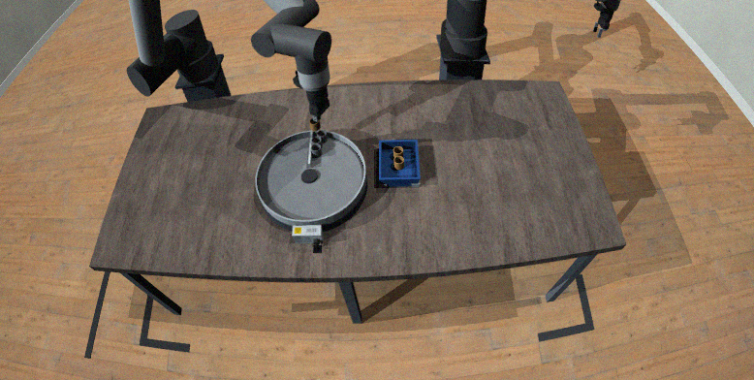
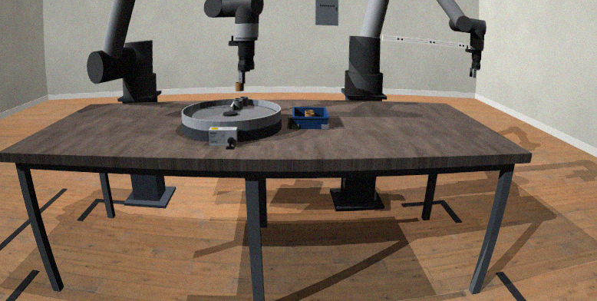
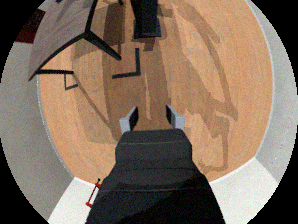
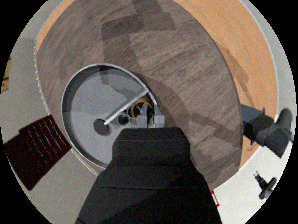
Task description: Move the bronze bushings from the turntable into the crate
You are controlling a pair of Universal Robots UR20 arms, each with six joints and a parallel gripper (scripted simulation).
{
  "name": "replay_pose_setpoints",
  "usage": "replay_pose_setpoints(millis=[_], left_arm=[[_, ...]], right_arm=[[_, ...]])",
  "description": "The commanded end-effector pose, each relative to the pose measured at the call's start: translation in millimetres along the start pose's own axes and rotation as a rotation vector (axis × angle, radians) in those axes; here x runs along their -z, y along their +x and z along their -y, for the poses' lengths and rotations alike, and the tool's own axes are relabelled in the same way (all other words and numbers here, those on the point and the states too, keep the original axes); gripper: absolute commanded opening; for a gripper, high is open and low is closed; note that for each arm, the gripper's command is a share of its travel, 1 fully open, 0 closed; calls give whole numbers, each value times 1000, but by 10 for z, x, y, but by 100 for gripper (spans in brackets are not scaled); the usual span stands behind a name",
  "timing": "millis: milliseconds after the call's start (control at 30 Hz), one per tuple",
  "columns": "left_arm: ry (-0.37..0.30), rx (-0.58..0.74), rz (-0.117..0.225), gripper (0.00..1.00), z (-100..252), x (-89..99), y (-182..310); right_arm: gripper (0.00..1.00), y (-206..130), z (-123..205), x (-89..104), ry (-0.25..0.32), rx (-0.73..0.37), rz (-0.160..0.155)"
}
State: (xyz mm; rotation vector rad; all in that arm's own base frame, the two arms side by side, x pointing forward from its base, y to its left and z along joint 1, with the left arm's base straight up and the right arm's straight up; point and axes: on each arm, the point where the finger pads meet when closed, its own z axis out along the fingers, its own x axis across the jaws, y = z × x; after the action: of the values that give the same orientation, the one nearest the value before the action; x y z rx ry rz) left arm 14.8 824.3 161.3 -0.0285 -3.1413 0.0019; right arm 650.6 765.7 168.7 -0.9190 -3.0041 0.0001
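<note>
My right gripper [image 1: 315, 119] [image 2: 241, 81] [image 4: 151, 110] is shut on a bronze bushing [image 1: 315, 125] [image 2: 239, 86], held upright above the back rim of the grey turntable [image 1: 284, 192] [image 2: 231, 123] [image 4: 87, 107]. Steel bushings [image 1: 315, 149] [image 2: 238, 102] [image 4: 123, 119] stand close together on the turntable below it, partly hidden in the right wrist view. The blue crate [image 1: 399, 180] [image 2: 311, 123] sits level between its corner guides [image 1: 416, 184] [image 2: 324, 127]. Two bronze bushings [image 1: 398, 162] [image 2: 308, 113] are inside. My left gripper [image 1: 598, 30] [image 2: 472, 72] [image 3: 152, 111] is open and empty, far from the table.
A thin pale bar [image 1: 309, 151] [image 4: 125, 108] runs from the turntable's dark hub [image 1: 309, 175] to its back rim, beside the steel bushings. A small labelled box [image 1: 306, 234] [image 2: 222, 136] stands at the turntable's front. The crate is just right of the turntable in the top view.
</note>
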Motion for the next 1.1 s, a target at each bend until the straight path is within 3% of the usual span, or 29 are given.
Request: replay_pose_setpoints(millis=[0,733,1067], left_arm=[[-1,0,0,100,-5,6,-1],[-1,0,0,100,-5,6,-1],[-1,0,0,100,-5,6,-1]], right_arm=[[0,0,-4,8,-1,0,0],[0,5,-52,8,-1,0,0],[0,56,-647,8,-1,0,0]])
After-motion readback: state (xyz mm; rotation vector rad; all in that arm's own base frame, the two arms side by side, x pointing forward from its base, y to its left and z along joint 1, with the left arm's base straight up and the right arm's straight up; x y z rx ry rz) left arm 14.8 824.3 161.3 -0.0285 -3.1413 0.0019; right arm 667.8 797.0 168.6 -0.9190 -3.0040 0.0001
